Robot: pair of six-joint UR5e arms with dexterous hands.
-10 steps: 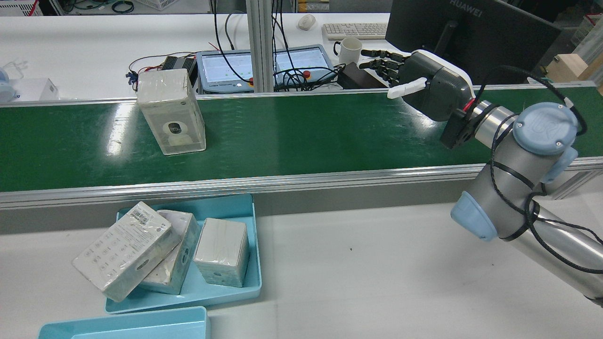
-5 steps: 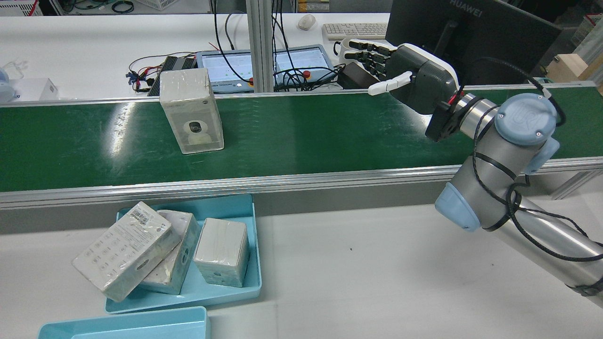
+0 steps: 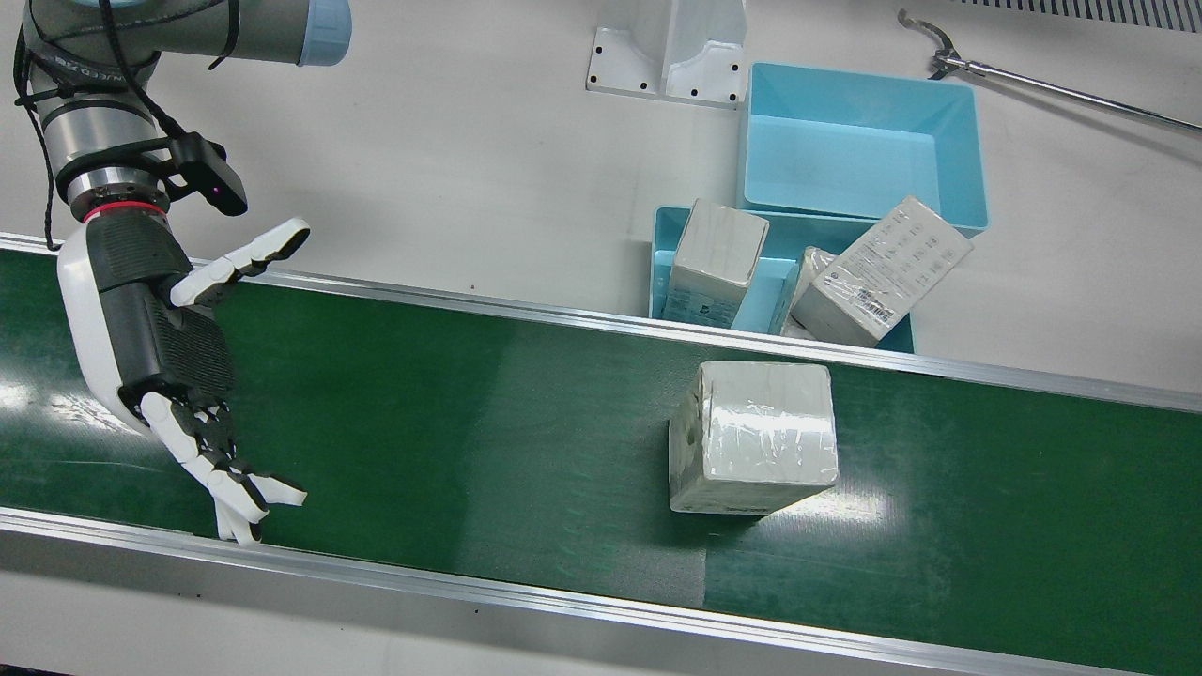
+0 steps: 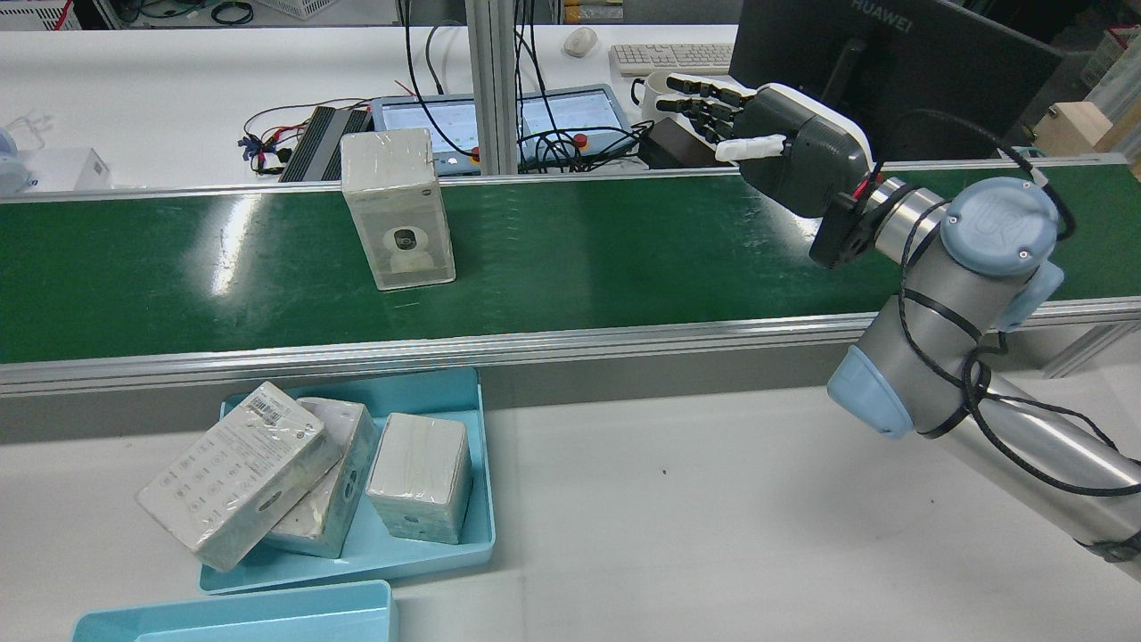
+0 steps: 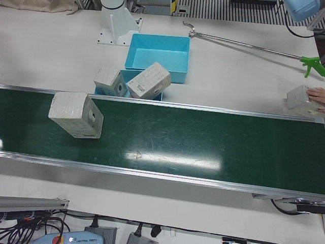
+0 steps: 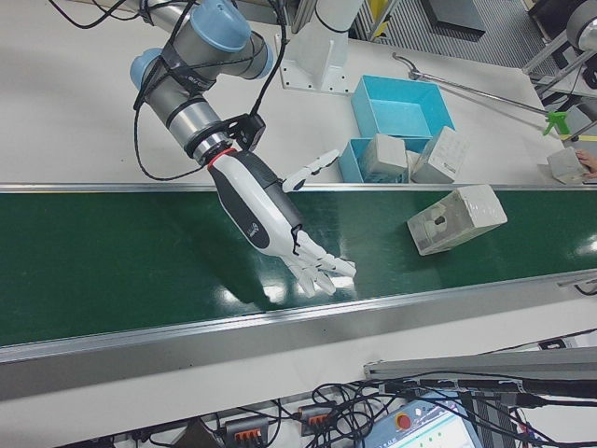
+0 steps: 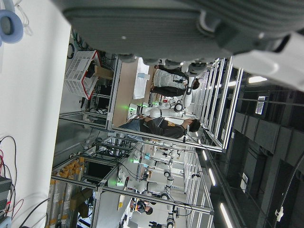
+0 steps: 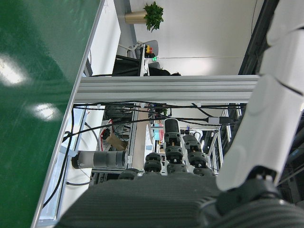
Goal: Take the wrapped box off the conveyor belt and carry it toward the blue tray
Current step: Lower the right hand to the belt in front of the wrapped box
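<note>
The wrapped box [image 3: 756,437] stands upright on the green conveyor belt [image 3: 470,422], in front of the blue tray [image 3: 665,235]. It also shows in the rear view [image 4: 398,209], the left-front view [image 5: 76,114] and the right-front view [image 6: 457,219]. My right hand [image 4: 784,147] is open and empty, held above the belt well to the side of the box; it also shows in the front view [image 3: 160,329] and the right-front view [image 6: 266,219]. Of my left hand, the palm, thumb and parts of the fingers show, only in its own view.
The blue tray [image 4: 481,499] holds three wrapped boxes, one leaning over its rim [image 4: 232,473]. A deeper blue bin [image 3: 859,141] stands beside it. A grabber stick [image 3: 1033,84] lies on the table. A person's hand holds a box [image 5: 303,99] at the belt's far end.
The box has ridden along the belt toward my right hand. The right hand shifted a little toward the box, and its thumb drew nearer the fingers.
</note>
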